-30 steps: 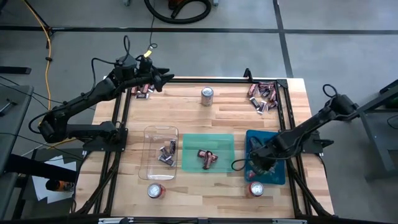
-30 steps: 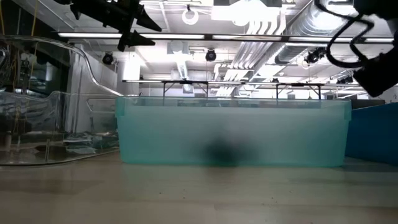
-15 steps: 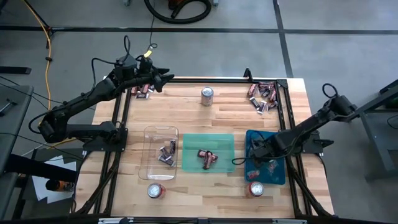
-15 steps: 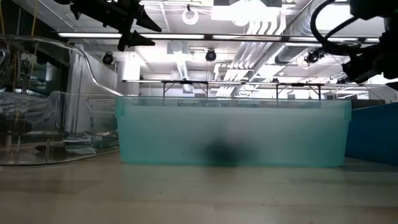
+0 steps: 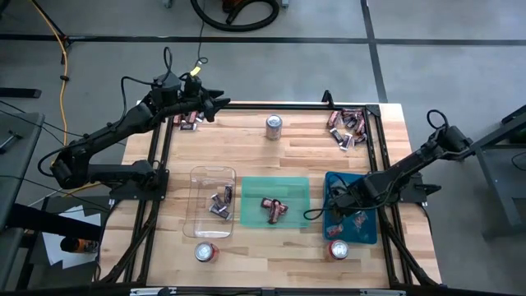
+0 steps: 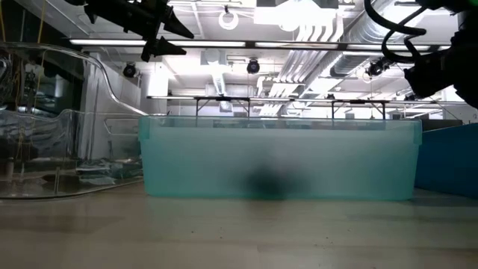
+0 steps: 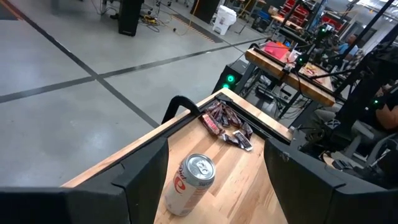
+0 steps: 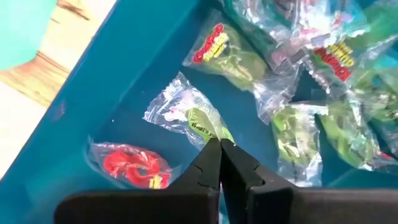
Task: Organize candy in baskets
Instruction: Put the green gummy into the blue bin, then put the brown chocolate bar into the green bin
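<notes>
My left gripper [image 5: 215, 104] hangs over the far left corner of the table [image 5: 246, 148], fingers spread wide and holding nothing, just beside a small pile of dark sweets [image 5: 191, 120]. Past its fingers I see a silver and red can [image 7: 191, 182] standing on the wood and a second heap of maroon sweets [image 7: 227, 122] by the black frame [image 7: 186, 106] at the far right corner. Nearer me, the clear tray [image 5: 213, 202] holds a few dark sweets, the green tray [image 5: 274, 201] beside it holds a few maroon ones, and a can [image 5: 206, 252] stands in front of the clear tray. On the right, my right gripper [image 8: 219, 151] is pinched shut with nothing between its tips, low inside the blue tray [image 8: 93, 93], right above a green and pink sweet [image 8: 186, 115].
</notes>
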Action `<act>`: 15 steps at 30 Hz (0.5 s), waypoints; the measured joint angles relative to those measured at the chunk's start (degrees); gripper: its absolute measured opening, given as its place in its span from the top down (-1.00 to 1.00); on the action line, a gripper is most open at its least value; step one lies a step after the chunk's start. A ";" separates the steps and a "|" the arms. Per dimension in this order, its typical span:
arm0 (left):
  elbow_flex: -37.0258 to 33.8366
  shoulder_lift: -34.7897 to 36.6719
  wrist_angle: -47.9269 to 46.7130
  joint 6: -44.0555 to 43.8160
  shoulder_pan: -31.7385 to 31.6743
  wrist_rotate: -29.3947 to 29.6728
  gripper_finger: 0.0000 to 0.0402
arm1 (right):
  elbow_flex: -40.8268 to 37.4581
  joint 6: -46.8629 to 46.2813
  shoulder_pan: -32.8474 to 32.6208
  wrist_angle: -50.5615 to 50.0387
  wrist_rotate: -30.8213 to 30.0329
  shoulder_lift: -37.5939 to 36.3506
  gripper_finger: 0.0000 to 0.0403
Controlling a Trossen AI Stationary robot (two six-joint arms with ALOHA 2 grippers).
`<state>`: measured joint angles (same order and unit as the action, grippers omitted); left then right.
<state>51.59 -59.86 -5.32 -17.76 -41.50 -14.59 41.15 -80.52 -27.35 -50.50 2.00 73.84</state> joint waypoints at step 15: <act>0.00 0.00 0.00 0.00 0.00 0.00 -0.26 | 0.75 -1.05 0.37 -0.62 9.21 -0.35 0.12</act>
<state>51.59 -59.86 -5.32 -17.76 -41.50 -14.59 41.90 -81.56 -26.98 -51.12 11.21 73.49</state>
